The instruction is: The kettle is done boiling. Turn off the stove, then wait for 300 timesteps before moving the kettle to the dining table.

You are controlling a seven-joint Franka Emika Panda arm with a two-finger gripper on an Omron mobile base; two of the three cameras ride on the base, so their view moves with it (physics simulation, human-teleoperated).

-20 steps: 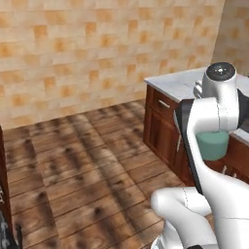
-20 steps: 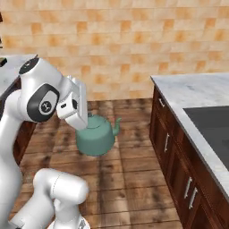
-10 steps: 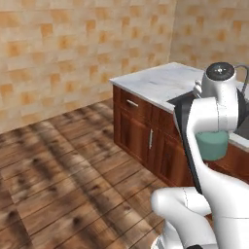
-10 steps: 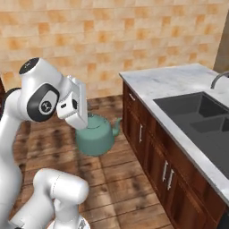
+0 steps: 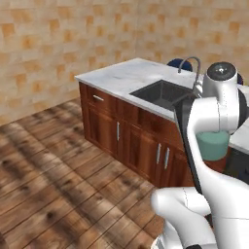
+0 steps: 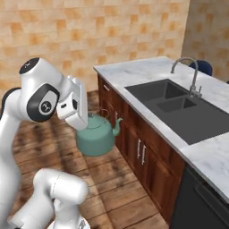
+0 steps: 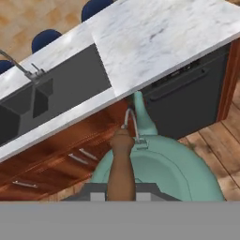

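Kettle [image 6: 95, 136] hangs in the air beside the sink [image 6: 179, 107], off any burner or surface, out over the wooden floor [image 5: 53, 175] in front of the cabinet doors [image 6: 141, 152] below that sink. It hangs upright with its short spout turned toward the cabinets, which reads as a carrying pose: level enough that hot water would not tip out of the spout. The pincer [image 6: 79, 117] is closed on the kettle from above, at the thin arched handle [image 7: 131, 123]; in the hand view the handle rises from the teal lid right at the camera's foot, and its brown grip is held between the fingers, so the body swings beneath the hand rather than being squeezed at its sides. From the left base view only a slice of the teal body shows behind the white arm, lower than the sink's rim. Outward from the sink runs the marble countertop [image 5: 121, 78] with its curved faucet [image 6: 190, 74], and dark blue rounded chair backs [image 7: 96, 7] show beyond the far edge. A black appliance front [image 6: 199, 203] sits under the countertop to the sink's near side. A reddish-brown panelled island is visible, so the drop-off spot is, by my reading, already in sight and the carry is midway at best.
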